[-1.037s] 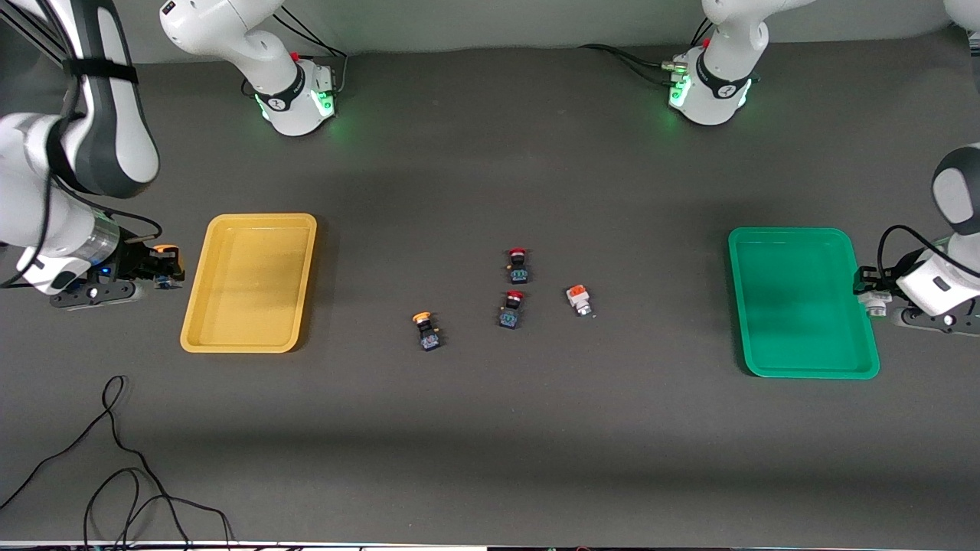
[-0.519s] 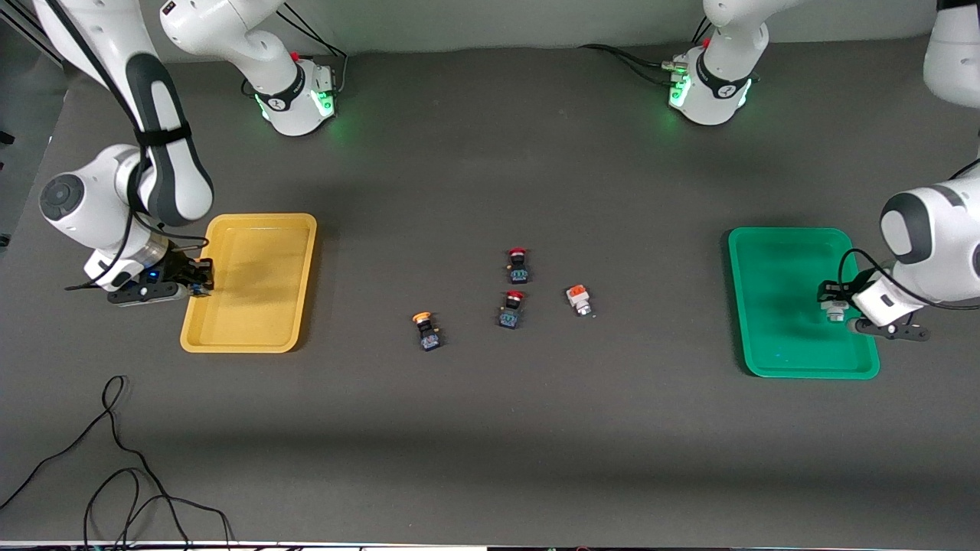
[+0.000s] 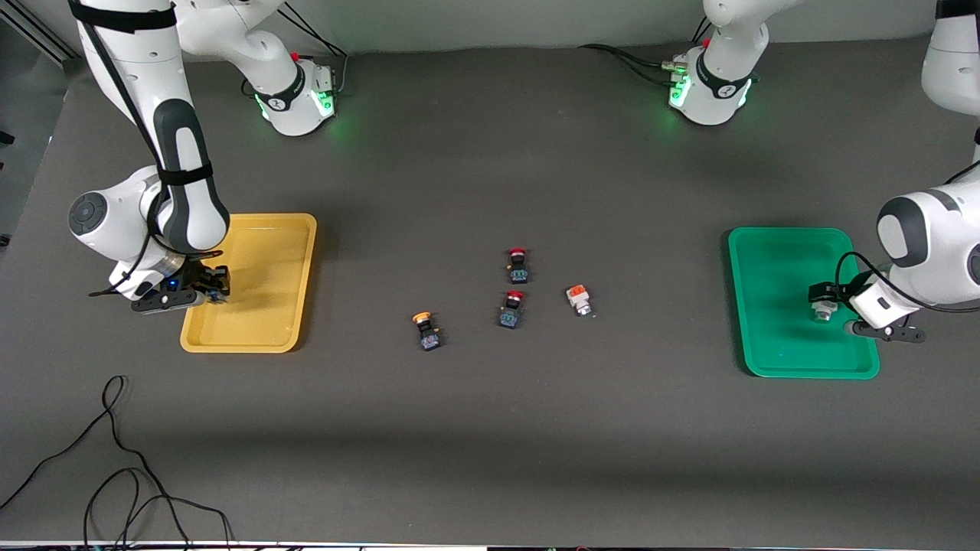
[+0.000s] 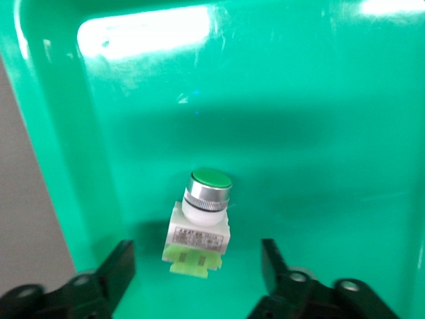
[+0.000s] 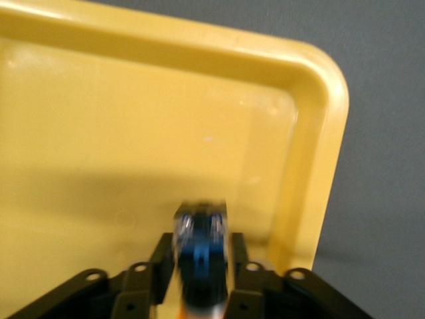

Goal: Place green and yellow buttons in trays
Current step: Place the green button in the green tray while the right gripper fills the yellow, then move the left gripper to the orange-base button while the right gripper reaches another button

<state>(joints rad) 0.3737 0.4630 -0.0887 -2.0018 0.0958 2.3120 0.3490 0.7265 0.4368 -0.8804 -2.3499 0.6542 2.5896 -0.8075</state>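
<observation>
My left gripper [image 3: 825,304] is open over the green tray [image 3: 773,260]. In the left wrist view its fingers [image 4: 121,262] stand wide apart, and the green-capped white button [image 4: 201,216] sits between them, touching neither, over the tray floor [image 4: 319,133]. My right gripper [image 3: 213,289] is shut on a black-bodied button [image 5: 199,246] over the yellow tray [image 3: 264,229], near its rim [image 5: 312,166]. A yellow-capped black button [image 3: 426,329] and an orange-capped white button [image 3: 578,298] lie mid-table.
Two red-capped black buttons [image 3: 517,264] [image 3: 511,308] lie between the yellow-capped and orange-capped ones. Black cables [image 3: 115,474] trail near the front edge at the right arm's end. Both arm bases stand along the table's top edge.
Both grippers have moved inward from outside the trays: the right one with its button over the yellow tray, the left one with the green button over the green tray.
</observation>
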